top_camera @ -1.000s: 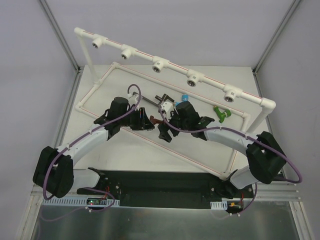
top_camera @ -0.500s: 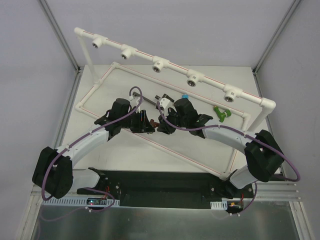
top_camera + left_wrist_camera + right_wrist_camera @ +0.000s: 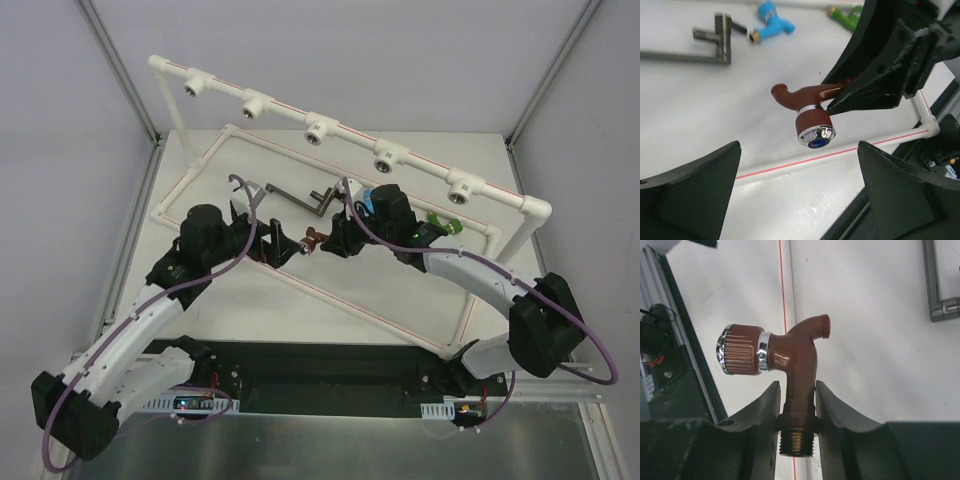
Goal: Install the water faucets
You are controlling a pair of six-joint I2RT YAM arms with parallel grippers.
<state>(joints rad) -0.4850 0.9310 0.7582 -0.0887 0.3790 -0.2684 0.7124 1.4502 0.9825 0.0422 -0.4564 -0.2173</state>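
Observation:
My right gripper (image 3: 797,388) is shut on the red-brown water faucet (image 3: 801,354), gripping its stem just above the brass thread, with the ribbed knob pointing left. In the top view this faucet (image 3: 312,240) hangs between the two grippers above the table. My left gripper (image 3: 282,246) is open just left of it. In the left wrist view its jaws stand wide apart around empty space, and the shiny bluish knob (image 3: 815,134) faces them. A blue faucet (image 3: 370,194) and a green faucet (image 3: 443,226) lie on the table beyond the right gripper (image 3: 335,238).
The white pipe frame (image 3: 230,128) spans the back, carrying several round metal-lined sockets (image 3: 320,129) along its raised rail. A grey L-shaped metal tool (image 3: 298,199) lies on the table behind the grippers. A low white pipe with a red stripe (image 3: 840,152) runs under the faucet.
The left gripper has opened, let go of the red-brown faucet and drawn back to the left. The right gripper has closed on the faucet and now holds it alone.

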